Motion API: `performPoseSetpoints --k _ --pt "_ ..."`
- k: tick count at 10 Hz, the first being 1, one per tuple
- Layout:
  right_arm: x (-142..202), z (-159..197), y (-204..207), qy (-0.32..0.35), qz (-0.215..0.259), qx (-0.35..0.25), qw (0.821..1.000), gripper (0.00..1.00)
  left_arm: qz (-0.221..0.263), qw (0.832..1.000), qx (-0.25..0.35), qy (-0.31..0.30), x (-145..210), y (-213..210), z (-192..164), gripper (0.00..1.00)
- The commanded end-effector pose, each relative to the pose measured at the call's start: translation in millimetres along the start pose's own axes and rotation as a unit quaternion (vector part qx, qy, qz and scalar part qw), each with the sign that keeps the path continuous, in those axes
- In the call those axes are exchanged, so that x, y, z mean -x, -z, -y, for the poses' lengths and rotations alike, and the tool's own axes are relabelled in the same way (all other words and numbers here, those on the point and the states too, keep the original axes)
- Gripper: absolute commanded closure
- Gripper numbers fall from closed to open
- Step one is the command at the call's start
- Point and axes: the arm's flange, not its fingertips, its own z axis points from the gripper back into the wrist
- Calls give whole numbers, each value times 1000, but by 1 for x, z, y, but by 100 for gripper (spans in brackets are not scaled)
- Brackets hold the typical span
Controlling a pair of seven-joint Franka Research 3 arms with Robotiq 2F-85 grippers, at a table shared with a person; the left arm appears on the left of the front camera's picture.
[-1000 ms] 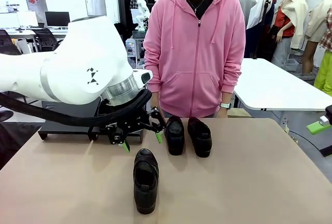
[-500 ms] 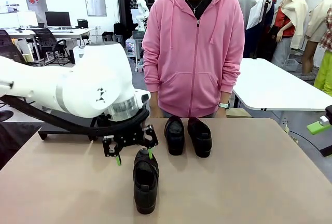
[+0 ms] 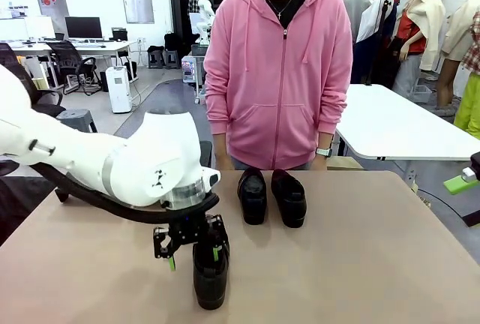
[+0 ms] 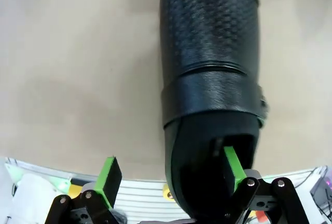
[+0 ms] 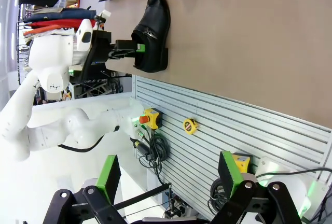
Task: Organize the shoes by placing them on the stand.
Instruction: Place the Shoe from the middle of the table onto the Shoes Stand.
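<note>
One black glossy shoe (image 3: 211,277) lies alone near the table's front, toe away from me. My left gripper (image 3: 193,258) is down at its heel end and open. In the left wrist view the left gripper (image 4: 171,172) straddles the side wall of the shoe (image 4: 210,73): one green pad (image 4: 232,166) is inside the heel opening, the other (image 4: 109,175) outside. Two more shoes (image 3: 253,196) (image 3: 289,198) stand side by side at the far edge before the person. The stand is mostly hidden behind my left arm; a corner (image 3: 58,193) shows. My right gripper (image 5: 168,169) is open and empty, off the table's right side.
A person in a pink hoodie (image 3: 279,76) stands at the far side, hands down behind the table edge. The tan table (image 3: 360,264) is bare to the right of the shoes. A green pad of the right gripper (image 3: 458,184) shows at the right edge.
My left gripper has moved from beside the far pair of shoes toward me and down onto the single shoe's heel. It stayed open. The shoes have not moved.
</note>
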Motion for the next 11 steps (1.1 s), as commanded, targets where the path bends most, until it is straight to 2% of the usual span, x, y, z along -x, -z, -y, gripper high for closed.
performPoseSetpoints --k 1,2,3,8,11 --pt "0 -4 -1 4 2 -10 1000 0 2 1000 -10 -7 -5 -1 6 0" --pt "0 -4 -1 4 2 -10 1000 0 5 1000 -8 -3 -4 -4 7 59" --pt "0 -4 -1 4 2 -10 1000 0 1 1000 -5 -3 -4 -4 6 100" --pt "0 -4 -1 4 2 -10 1000 0 49 999 -18 9 -3 -8 7 100" --pt "0 -4 -1 4 2 -10 1000 0 51 998 -39 14 -3 -7 7 100"
